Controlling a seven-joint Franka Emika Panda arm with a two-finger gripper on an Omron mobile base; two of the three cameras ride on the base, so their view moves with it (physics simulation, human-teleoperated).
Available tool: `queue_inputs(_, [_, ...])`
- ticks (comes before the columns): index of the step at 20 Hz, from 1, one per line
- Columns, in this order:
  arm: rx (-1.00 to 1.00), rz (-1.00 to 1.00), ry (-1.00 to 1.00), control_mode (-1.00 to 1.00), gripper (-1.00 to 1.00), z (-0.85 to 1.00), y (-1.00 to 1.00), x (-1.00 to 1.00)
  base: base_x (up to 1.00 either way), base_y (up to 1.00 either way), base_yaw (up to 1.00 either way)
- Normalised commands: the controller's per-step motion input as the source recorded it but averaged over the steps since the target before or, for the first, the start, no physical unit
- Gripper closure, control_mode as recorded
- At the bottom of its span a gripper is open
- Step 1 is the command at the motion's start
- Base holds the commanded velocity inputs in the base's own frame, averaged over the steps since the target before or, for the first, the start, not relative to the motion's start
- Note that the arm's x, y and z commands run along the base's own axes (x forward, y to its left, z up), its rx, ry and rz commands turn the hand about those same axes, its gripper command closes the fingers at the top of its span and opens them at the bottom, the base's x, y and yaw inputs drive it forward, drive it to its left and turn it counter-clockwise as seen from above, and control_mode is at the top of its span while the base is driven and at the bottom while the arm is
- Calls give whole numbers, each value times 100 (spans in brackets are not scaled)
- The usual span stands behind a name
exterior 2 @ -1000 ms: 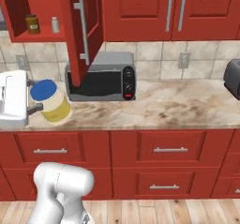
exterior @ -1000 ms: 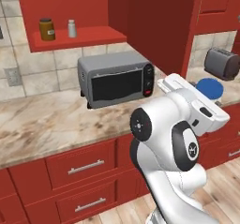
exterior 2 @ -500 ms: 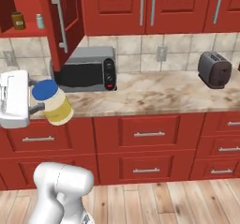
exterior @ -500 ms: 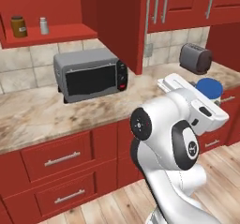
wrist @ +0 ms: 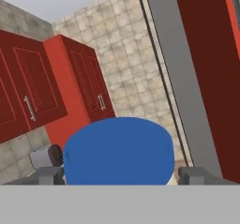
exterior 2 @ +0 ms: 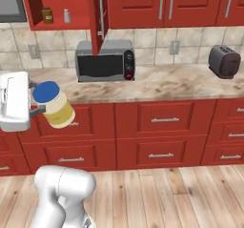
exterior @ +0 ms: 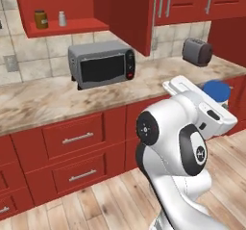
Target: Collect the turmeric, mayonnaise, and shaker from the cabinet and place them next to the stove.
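1. Fingers (wrist: 49, 175) of the gripper (exterior 2: 37, 100) stand wide apart on either side of the mayonnaise (exterior 2: 53, 104), clasping the jar between them; in the hand view its blue lid sits squarely between the two dark tips.
2. Mayonnaise hangs in the air in front of the red lower drawers (exterior 2: 164, 121), tilted, with its lid up and toward the arm, off the counter and well apart from the cabinet (exterior 2: 59, 5).
3. In the left base view the jar's blue lid (exterior: 216, 89) peeks out just past the white hand.
4. On the open shelf of the cabinet, the turmeric (exterior: 41, 19) and the shaker (exterior: 62, 18) stand upright near each other, the turmeric to the left.
5. Below that shelf, a grey toaster oven (exterior: 102, 66) sits on the marbled counter (exterior 2: 167, 86) against the tiled wall.
6. Farther right along the counter stands a dark toaster (exterior 2: 224, 61), well apart from the toaster oven.
7. An open red cabinet door (exterior 2: 98, 13) hangs beside the shelf, above the toaster oven.
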Motion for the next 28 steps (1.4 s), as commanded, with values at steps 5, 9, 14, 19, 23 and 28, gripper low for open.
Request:
queue_inputs(5, [0, 0, 0, 100, 100, 0, 0, 0, -52, 77, 15])
queue_inputs(9, [0, 0, 0, 100, 100, 0, 0, 0, -40, 72, 20])
queue_inputs(14, [0, 0, 0, 100, 100, 0, 0, 0, -13, 74, 21])
queue_inputs(19, [0, 0, 0, 100, 100, 0, 0, 0, 39, 68, 16])
queue_inputs(23, [0, 0, 0, 100, 100, 0, 0, 0, 48, 70, 15])
queue_inputs(28, [0, 0, 0, 100, 100, 0, 0, 0, 43, 73, 14])
